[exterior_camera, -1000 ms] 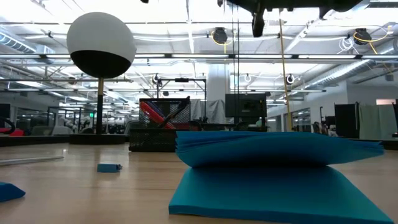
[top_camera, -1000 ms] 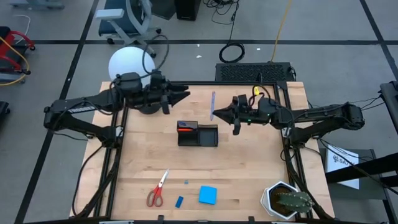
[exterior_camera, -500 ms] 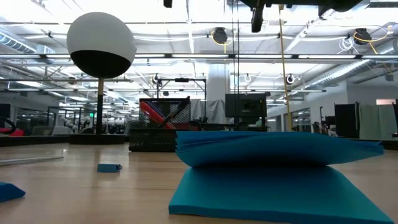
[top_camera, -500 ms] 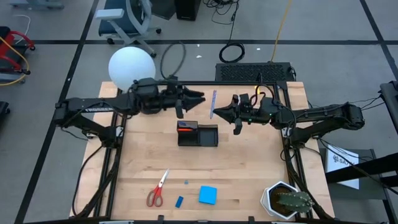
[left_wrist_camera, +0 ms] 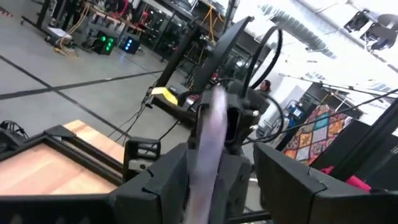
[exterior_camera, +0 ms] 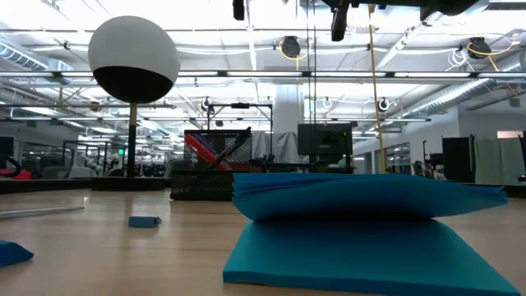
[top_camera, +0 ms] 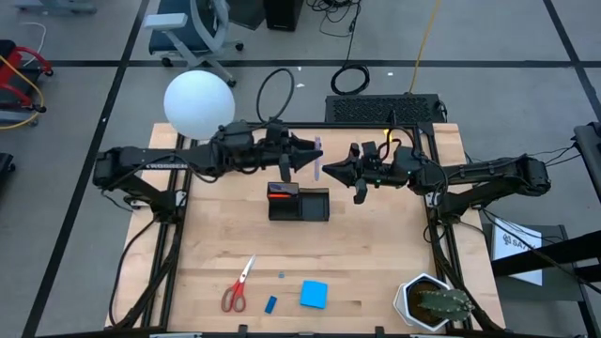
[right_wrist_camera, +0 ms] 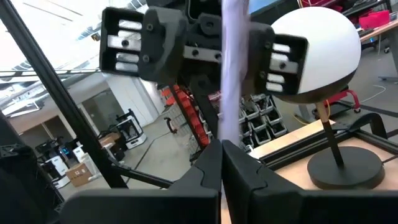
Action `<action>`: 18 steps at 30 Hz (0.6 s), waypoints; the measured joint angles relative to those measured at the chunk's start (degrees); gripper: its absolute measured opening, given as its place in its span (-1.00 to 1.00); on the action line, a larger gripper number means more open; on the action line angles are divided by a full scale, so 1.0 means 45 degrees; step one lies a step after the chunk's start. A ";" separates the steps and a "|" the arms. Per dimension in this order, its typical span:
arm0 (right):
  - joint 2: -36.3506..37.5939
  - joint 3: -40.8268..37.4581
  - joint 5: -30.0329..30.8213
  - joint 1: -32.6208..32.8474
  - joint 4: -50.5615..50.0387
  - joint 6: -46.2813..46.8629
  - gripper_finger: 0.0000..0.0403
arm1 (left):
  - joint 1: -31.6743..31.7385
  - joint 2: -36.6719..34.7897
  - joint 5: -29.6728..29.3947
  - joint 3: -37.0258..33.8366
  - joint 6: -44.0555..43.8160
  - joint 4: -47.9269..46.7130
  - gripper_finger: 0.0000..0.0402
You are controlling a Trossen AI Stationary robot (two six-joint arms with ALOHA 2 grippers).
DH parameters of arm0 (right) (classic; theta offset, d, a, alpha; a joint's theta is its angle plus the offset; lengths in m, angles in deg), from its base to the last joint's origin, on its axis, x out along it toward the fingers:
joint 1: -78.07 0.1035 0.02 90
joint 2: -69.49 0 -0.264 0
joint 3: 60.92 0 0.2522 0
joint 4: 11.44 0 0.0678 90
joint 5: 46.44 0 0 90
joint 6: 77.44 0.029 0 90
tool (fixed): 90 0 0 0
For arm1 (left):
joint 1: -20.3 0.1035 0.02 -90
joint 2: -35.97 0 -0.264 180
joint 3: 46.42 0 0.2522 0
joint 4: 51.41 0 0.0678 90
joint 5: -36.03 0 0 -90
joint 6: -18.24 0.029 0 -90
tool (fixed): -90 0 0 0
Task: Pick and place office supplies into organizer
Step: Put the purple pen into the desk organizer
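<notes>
Above the counter (top_camera: pixel 376 244), behind the organizer (top_camera: pixel 299 203), my right claw (top_camera: pixel 326 170) grips the purple pen (top_camera: pixel 318 160) upright, fingers closed on its lower end. My left claw (top_camera: pixel 313 156) faces it with fingers spread wide, one on either side of the pen. I judge this a handover: next the left fingers must close before the right lets go. Scissors (top_camera: pixel 238 284), eraser (top_camera: pixel 270 304) and notepad (top_camera: pixel 314 294) wait near the front edge.
</notes>
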 joint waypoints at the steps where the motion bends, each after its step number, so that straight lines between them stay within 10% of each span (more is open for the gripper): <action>1: 0.0000 0.0000 -0.0005 0.0000 -0.0004 0.0000 -1.00 | 0.0000 0.0101 0.0011 0.0000 -0.0003 0.0093 -0.07; 18: 0.0013 0.0005 -0.0318 0.0000 -0.0597 0.0534 -1.00 | 0.0087 0.0585 0.0403 0.0000 -0.0140 0.0749 -0.07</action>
